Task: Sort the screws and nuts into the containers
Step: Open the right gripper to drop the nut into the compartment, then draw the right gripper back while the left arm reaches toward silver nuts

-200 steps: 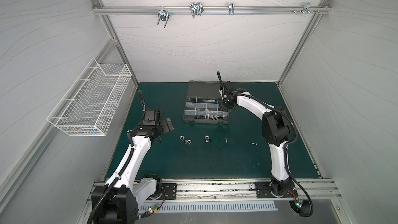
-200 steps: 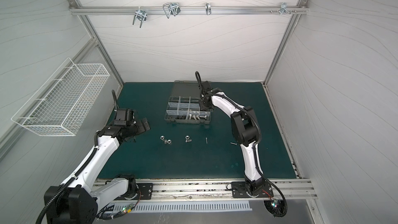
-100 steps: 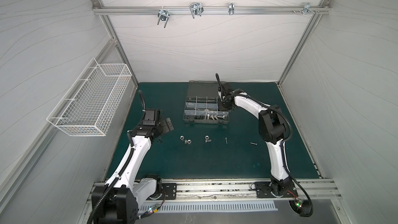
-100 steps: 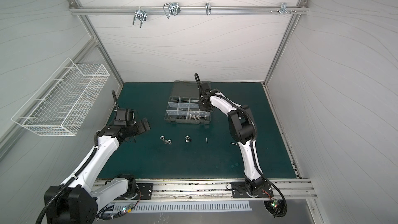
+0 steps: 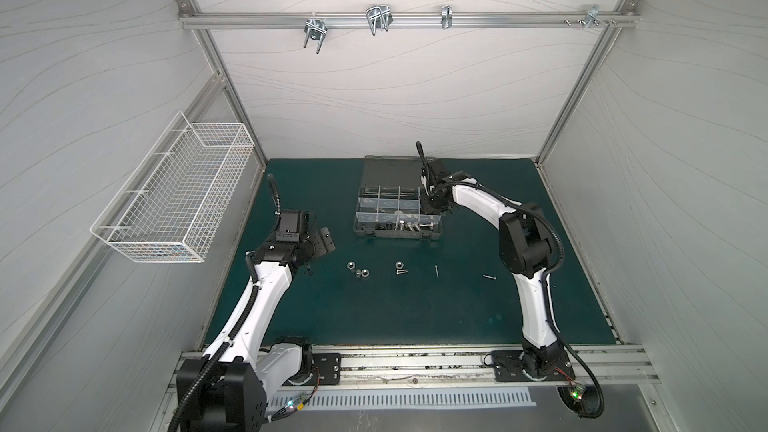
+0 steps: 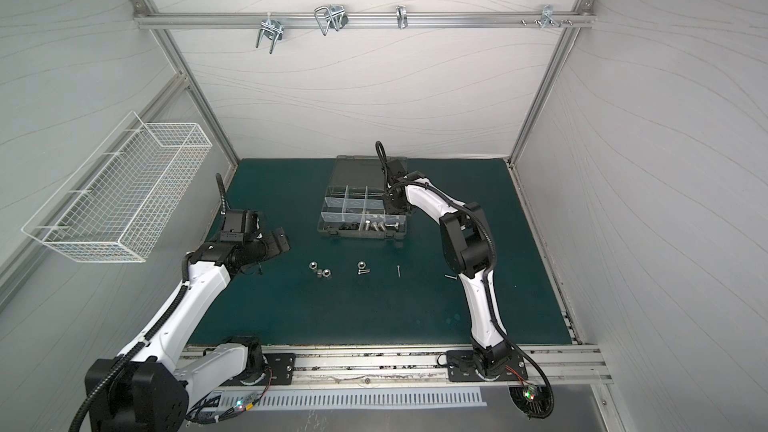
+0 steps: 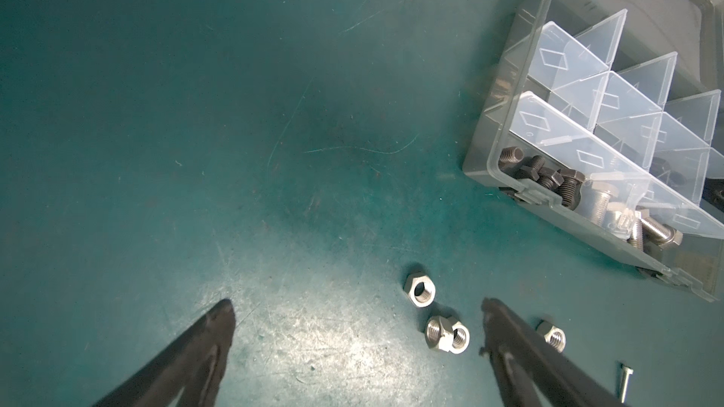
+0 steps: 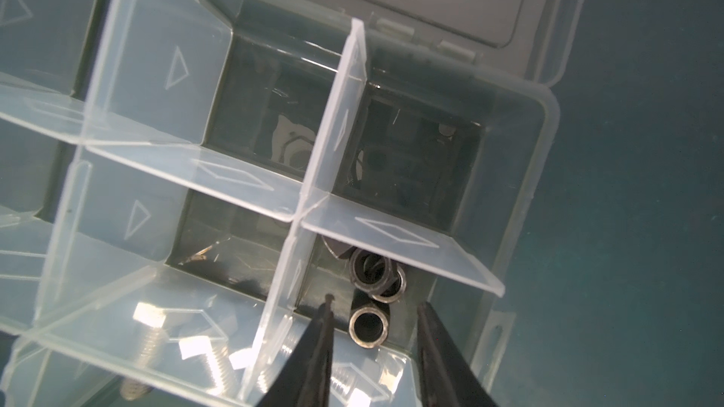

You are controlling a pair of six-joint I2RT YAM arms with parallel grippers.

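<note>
Black nuts [image 8: 368,326] lie in a right-edge compartment [image 8: 417,283] of the case [image 8: 540,174] beneath the released right gripper [image 8: 375,301], while the left gripper [image 7: 356,302], spread wide, hovers near silver nuts [image 7: 446,332].

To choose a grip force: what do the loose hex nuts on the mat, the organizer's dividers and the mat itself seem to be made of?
Loose hex nuts: metal, probably steel, silver with bright glints. Dividers: clear, slightly frosted plastic; bolts show through. Mat: teal, matte, scratched; perhaps rubber or vinyl.
</note>
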